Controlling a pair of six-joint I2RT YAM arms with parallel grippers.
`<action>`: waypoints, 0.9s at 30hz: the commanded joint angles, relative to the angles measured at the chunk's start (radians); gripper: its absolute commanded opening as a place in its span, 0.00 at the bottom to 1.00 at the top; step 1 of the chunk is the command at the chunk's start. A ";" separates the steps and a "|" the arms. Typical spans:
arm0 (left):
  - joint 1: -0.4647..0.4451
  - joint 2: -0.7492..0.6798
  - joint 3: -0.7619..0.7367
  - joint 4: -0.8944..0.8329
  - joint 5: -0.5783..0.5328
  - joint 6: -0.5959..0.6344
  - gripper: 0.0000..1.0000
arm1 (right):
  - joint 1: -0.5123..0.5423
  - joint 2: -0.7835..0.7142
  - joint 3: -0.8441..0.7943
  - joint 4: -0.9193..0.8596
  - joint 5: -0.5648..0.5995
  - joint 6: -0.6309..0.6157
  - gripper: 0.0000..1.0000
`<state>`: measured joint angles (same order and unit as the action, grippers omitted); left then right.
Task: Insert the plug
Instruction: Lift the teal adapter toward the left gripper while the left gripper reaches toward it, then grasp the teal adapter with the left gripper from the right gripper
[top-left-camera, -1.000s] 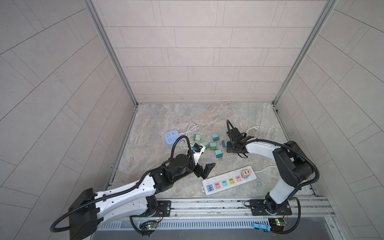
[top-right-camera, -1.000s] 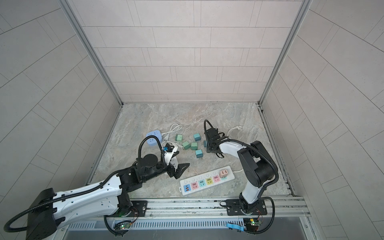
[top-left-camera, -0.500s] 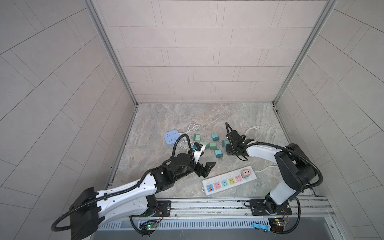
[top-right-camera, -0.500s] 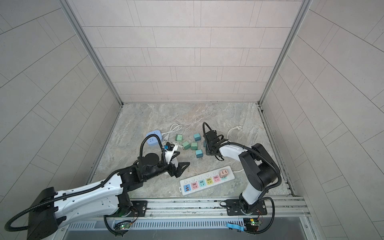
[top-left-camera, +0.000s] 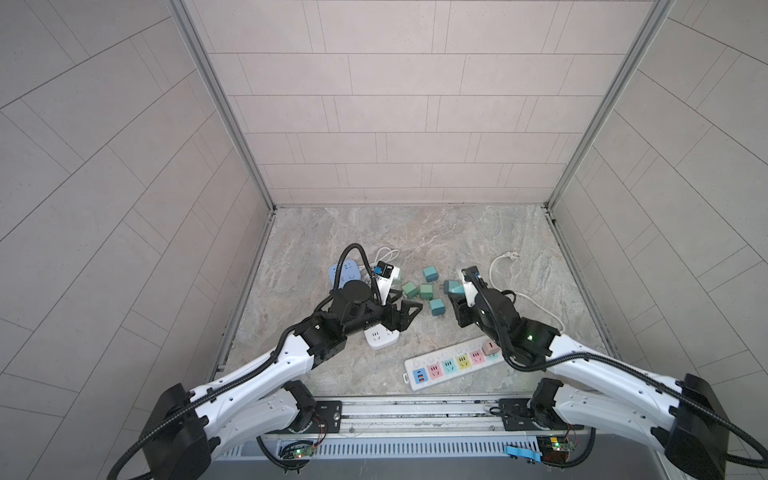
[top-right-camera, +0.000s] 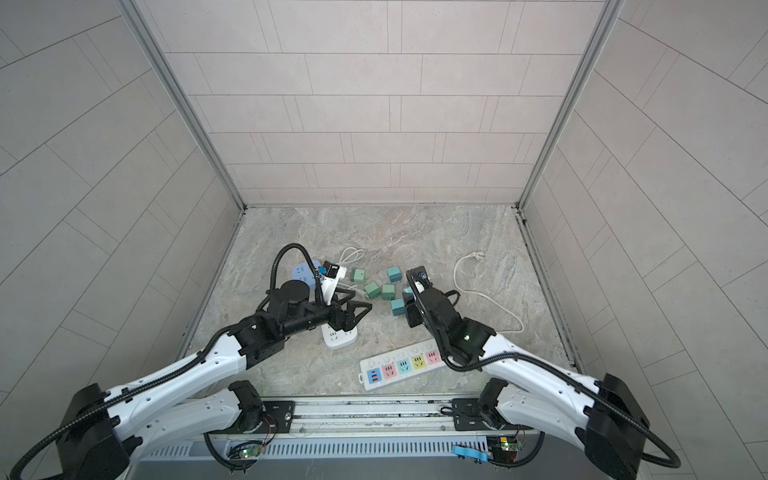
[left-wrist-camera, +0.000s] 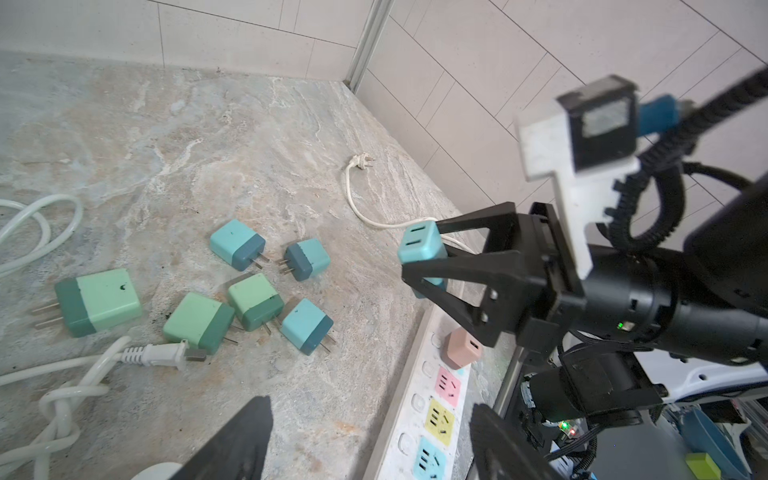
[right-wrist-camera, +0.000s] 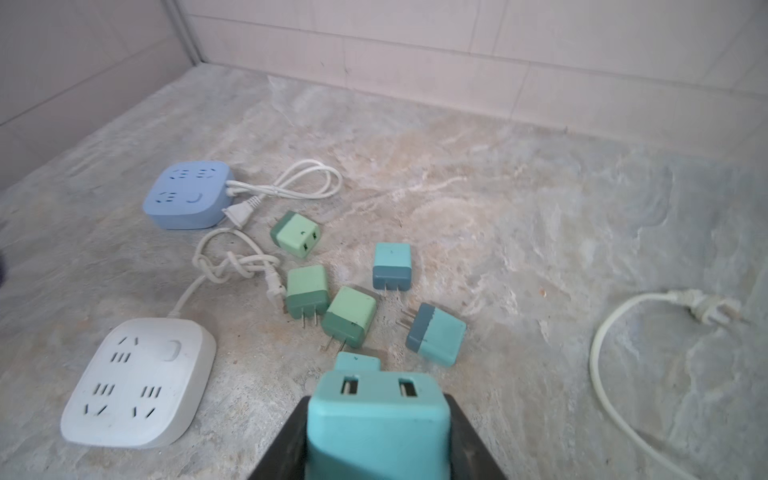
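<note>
My right gripper (right-wrist-camera: 376, 444) is shut on a turquoise plug (right-wrist-camera: 378, 411), its two USB slots facing the wrist camera. The plug (left-wrist-camera: 422, 249) hangs clear above the floor between the black fingers. In both top views the right gripper (top-left-camera: 458, 291) (top-right-camera: 409, 293) hovers right of the loose plugs. The long white power strip (top-left-camera: 453, 363) (top-right-camera: 399, 365) with coloured sockets lies near the front edge, nearer than the held plug. A pink plug (left-wrist-camera: 463, 347) sits in its end socket. My left gripper (top-left-camera: 405, 309) (left-wrist-camera: 365, 453) is open and empty, over the white square socket block (top-left-camera: 380, 336).
Several green and blue plugs (top-left-camera: 424, 291) (right-wrist-camera: 349, 316) lie loose mid-floor. A blue square socket block (right-wrist-camera: 187, 195) and knotted white cords (right-wrist-camera: 232, 266) lie to their left. The strip's white cable (top-left-camera: 519, 286) loops at the right. Tiled walls enclose three sides.
My right gripper has shut on the turquoise plug and lifted it off the floor. The left gripper's jaws have narrowed somewhat and it has shifted slightly away from the front edge.
</note>
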<state>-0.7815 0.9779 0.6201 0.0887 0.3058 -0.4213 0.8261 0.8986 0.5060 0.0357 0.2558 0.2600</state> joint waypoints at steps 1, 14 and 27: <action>-0.001 -0.019 0.036 -0.034 0.061 0.022 0.81 | 0.035 -0.108 -0.129 0.230 -0.051 -0.285 0.13; -0.024 -0.019 0.076 -0.058 0.133 0.022 0.78 | 0.149 -0.226 -0.230 0.368 -0.236 -0.698 0.06; -0.106 0.067 0.153 -0.141 0.091 0.075 0.74 | 0.167 -0.102 -0.150 0.409 -0.289 -0.742 0.04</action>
<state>-0.8772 1.0344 0.7387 -0.0341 0.4122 -0.3687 0.9840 0.7979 0.3305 0.4019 -0.0059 -0.4561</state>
